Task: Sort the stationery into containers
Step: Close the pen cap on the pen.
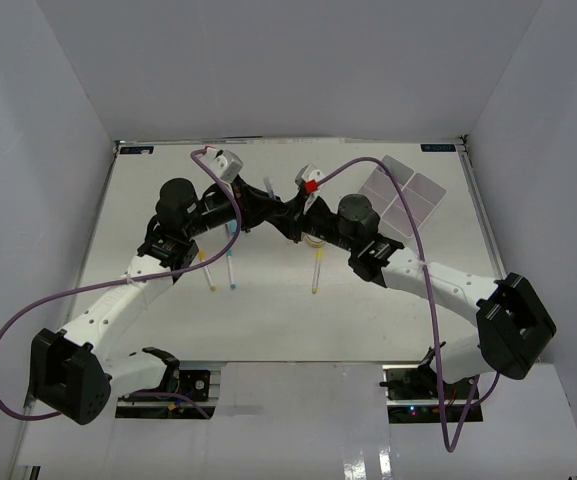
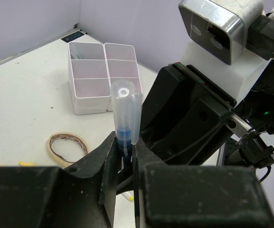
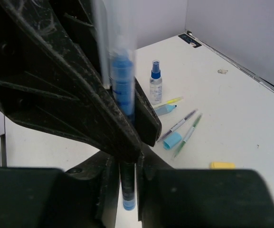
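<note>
- Over the middle of the table [image 1: 268, 325], toward its far side, the left gripper [image 2: 125, 153] was clamped on the upper part of a blue pen [image 2: 126, 111], which stood upright with its clear cap on top.
- Just beside it, the right gripper [image 3: 128, 176] faced the left one, its fingers pressed against the same blue pen from either side, lower on the barrel.
- Past the left gripper, a tan roll of masking tape lay flat on the table.
- Farther on, the white tray [image 2: 87, 102] sat at the far right of the table, apart from the tape. Its compartments looked empty where the view reached in.
- In the right wrist view, a blue-capped bottle [image 3: 155, 81] stood upright on the table beyond the grippers.
- Near the bottle lay a thin pen [image 3: 177, 126] and a green pen [image 3: 188, 134] side by side, with a loose blue cap [image 3: 173, 140] touching them.
- A yellow block [image 3: 222, 165] rested apart from these.
</note>
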`<state>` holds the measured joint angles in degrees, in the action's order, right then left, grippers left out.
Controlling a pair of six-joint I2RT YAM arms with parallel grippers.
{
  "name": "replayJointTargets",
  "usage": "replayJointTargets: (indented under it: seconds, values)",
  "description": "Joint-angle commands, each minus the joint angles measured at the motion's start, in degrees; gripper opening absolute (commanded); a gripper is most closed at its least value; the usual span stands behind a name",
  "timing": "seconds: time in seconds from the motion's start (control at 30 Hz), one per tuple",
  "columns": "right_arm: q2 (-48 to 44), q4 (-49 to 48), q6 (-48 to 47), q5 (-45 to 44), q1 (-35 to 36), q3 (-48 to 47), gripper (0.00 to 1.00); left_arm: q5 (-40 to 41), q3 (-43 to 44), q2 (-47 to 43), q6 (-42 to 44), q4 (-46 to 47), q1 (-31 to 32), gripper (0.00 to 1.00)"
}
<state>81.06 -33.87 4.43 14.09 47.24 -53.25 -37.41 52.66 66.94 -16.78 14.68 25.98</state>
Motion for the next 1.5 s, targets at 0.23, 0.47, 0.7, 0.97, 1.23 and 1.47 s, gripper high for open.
replayJointTargets:
  seconds: [0.23, 0.47, 0.7, 0.97, 1.23, 1.47]
  values:
    - [-1.7, -5.8, 1.5, -2.1, -0.1, 1.2, 0.08, -1.5, 0.2, -0.7, -0.3, 1.2, 0.0, 0.0]
    - [-2.3, -6.8, 2.1, -2.7, -0.1, 2.1, 0.08, -1.7, 0.2, -0.3, -0.6, 1.3, 0.0, 0.13]
    - [-3.0, -7.1, 2.2, -4.3, -0.2, 3.0, 0.08, -1.4, 0.2, -0.1, -1.0, 1.3, 0.0, 0.37]
    - [-4.5, -7.1, 2.3, -6.4, -0.6, 6.1, 0.08, -1.4, 1.5, -1.6, -1.6, -0.9, 0.0, 0.57]
    - [-6.3, -6.0, 2.3, -4.5, -1.5, 7.6, 0.08, -5.7, 1.6, -4.0, -5.6, -5.6, 0.0, 0.73]
    - [-7.8, -3.0, 3.4, 5.4, -4.3, 7.0, 0.08, -3.9, 8.7, -6.6, 2.2, -14.3, 0.0, 0.73]
